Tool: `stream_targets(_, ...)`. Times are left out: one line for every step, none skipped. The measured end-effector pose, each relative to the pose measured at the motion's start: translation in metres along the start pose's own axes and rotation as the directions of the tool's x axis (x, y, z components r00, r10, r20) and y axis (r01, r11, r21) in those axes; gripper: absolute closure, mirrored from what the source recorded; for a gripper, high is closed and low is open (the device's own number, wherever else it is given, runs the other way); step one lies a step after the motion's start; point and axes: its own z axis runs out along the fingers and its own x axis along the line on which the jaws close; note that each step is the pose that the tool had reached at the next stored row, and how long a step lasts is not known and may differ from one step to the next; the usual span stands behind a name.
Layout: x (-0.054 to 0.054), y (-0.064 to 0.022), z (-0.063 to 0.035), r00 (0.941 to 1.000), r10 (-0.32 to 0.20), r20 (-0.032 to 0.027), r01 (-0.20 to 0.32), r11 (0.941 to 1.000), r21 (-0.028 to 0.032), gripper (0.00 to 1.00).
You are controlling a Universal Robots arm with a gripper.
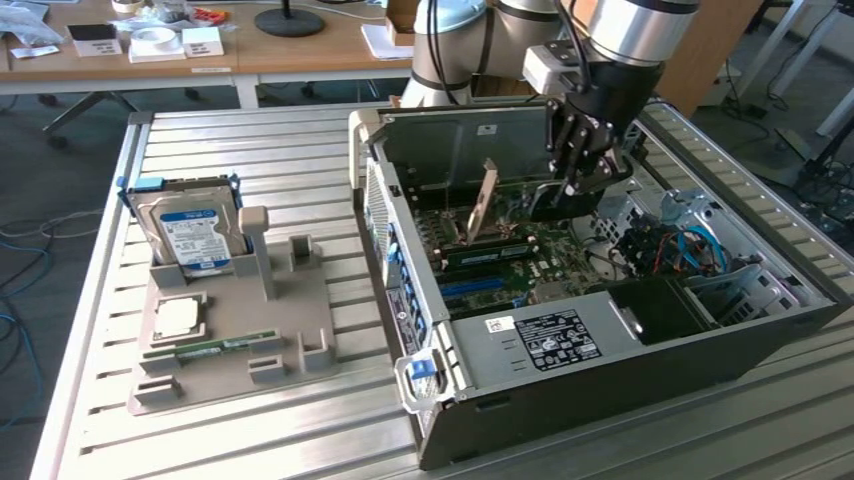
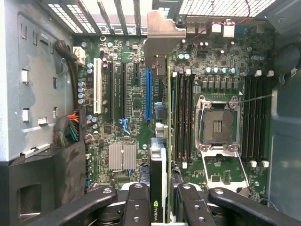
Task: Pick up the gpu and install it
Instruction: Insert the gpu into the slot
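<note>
My gripper (image 1: 577, 185) hangs inside the open computer case (image 1: 747, 345), shut on the gpu (image 1: 547, 203). The gpu is a thin dark card held on edge above the motherboard, and its pale metal bracket (image 1: 481, 200) points toward the case's rear wall. In the wrist view the gripper (image 2: 162, 207) has black fingers (image 2: 136, 202) on both sides of the gpu (image 2: 168, 141), which I see edge-on. The bracket (image 2: 162, 35) reaches toward the rear slot openings. The card hovers just beside the long blue slot (image 2: 148, 94), between it and the memory slots (image 2: 183, 113).
On the exterior view's left, a grey fixture (image 1: 287, 330) on the slatted metal table holds a hard drive (image 1: 194, 230), a processor chip (image 1: 178, 318) and a green memory stick (image 1: 214, 347). An empty processor socket (image 2: 218, 125), cables (image 2: 70, 132) and a drive cage (image 1: 714, 290) crowd the case interior.
</note>
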Motion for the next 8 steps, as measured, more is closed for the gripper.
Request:
stream_targets(0.0,0.0,0.0006,1.0,0.0,-0.0002,0.0,1.0,-0.0001,0.73)
stream_targets(0.0,0.0,0.0012,1.0,0.0,-0.0002,0.0,1.0,-0.0001,0.73)
stream_targets(0.0,0.0,0.0014,1.0,0.0,-0.0004,0.0,1.0,-0.0001,0.73)
stream_targets(0.0,0.0,0.0015,1.0,0.0,-0.0005,0.0,1.0,-0.0002,0.73)
stream_targets(0.0,0.0,0.0015,1.0,0.0,-0.0005,0.0,1.0,-0.0002,0.73)
stream_targets(0.0001,0.0,0.0016,1.0,0.0,-0.0004,0.0,1.0,-0.0001,0.73)
stream_targets(0.0,0.0,0.0016,1.0,0.0,-0.0003,0.0,1.0,-0.0001,0.73)
stream_targets(0.0,0.0,0.0017,1.0,0.0,-0.0003,0.0,1.0,0.0,0.73)
